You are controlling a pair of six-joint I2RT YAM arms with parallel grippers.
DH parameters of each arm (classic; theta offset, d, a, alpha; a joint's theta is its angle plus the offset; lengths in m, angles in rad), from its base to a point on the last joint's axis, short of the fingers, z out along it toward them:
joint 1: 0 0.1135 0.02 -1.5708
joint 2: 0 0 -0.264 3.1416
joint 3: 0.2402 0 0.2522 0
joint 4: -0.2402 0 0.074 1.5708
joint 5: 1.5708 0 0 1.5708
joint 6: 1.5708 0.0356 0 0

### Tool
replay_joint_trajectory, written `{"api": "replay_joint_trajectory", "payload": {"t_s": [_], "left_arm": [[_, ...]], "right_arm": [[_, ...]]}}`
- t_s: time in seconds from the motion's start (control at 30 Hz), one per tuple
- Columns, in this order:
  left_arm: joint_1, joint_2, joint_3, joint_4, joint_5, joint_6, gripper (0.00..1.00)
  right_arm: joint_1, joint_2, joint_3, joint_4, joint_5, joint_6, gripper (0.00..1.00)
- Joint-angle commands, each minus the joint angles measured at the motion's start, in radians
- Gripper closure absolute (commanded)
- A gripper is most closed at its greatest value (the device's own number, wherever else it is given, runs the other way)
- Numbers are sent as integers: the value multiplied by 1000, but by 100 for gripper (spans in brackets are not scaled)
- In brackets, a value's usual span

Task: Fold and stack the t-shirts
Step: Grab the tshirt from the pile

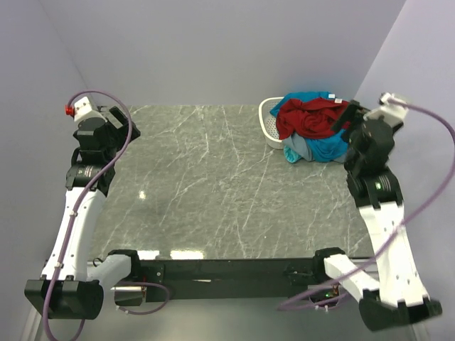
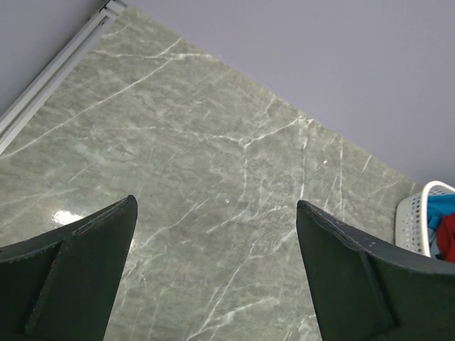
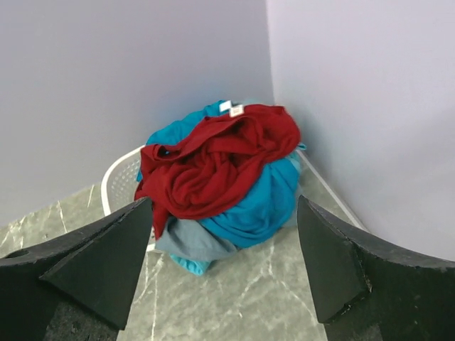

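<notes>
Nothing is folded yet; left gripper (image 2: 215,204) and right gripper (image 3: 224,202) are spread, empty; red shirt (image 3: 213,156) ahead of the right must be lifted.

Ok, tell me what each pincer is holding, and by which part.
Nothing: the left pincer is open over the table, and the right pincer is open, short of the t-shirts heaped in the basket.

Grey-green marble-look tabletop (image 1: 213,177) with white veining, plain pale lilac walls (image 1: 213,42) closing it on three sides, white rail (image 2: 50,78) along its left edge, small bright light glints (image 1: 142,194) on the glossy surface
</notes>
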Motion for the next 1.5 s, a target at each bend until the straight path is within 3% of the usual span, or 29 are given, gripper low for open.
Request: {"api": "replay_joint_trajectory", "payload": {"t_s": [0.0,0.13,0.43,0.83,1.07,1.17,1.2,1.27,1.47], "left_arm": [[0,14,52,-29,-27,-4,1],[-1,12,61,-64,-11,16,1],[0,0,23,-164,-11,-4,1],[0,32,29,-179,15,-1,0],[0,55,62,-187,12,5,0],[0,60,67,-192,12,5,0],[0,60,69,-193,14,5,1],[0,59,69,-187,26,10,1],[0,51,84,-132,66,13,1]], "right_arm": [[-20,133,91,-5,-62,18,12],[-75,360,216,-40,-221,41,12],[-86,771,506,-250,-304,46,15],[-92,948,485,-264,-332,49,18],[-126,973,491,-198,-447,3,42],[-131,984,526,-199,-528,-34,70],[-132,984,535,-204,-549,-38,87],[-131,961,555,-219,-576,-45,100],[-131,794,599,-262,-637,-38,100]]}}
